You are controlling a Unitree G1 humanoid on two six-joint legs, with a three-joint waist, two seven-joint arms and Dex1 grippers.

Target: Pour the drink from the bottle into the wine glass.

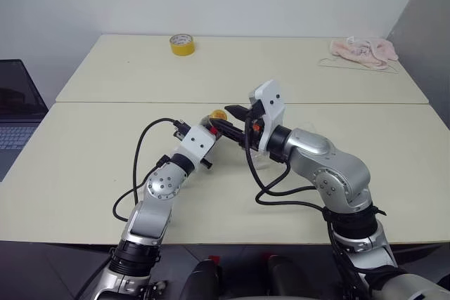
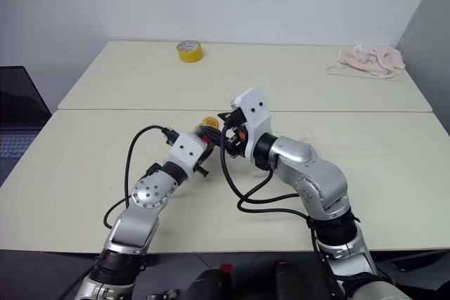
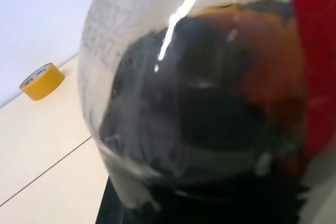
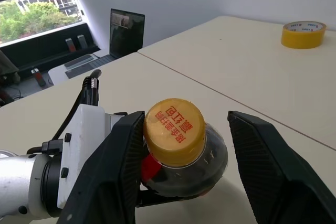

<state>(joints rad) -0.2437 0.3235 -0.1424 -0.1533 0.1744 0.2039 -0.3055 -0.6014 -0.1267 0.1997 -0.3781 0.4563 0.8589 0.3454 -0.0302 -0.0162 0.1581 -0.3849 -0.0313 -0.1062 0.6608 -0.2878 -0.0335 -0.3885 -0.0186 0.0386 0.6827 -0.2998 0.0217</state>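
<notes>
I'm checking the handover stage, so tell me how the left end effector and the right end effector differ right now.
The left end effector is shut on the bottle, gripping its belly, while the right end effector is open, with one finger on either side of the yellow cap and the far finger clear of it. The left end effector reaches in from the robot's left, the right from the opposite side. Both meet at the same bottle above the table.

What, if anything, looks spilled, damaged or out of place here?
Nothing stands out. The small clear plastic bottle, yellow cap on, sits in the left gripper; no spill on the cream table.
</notes>
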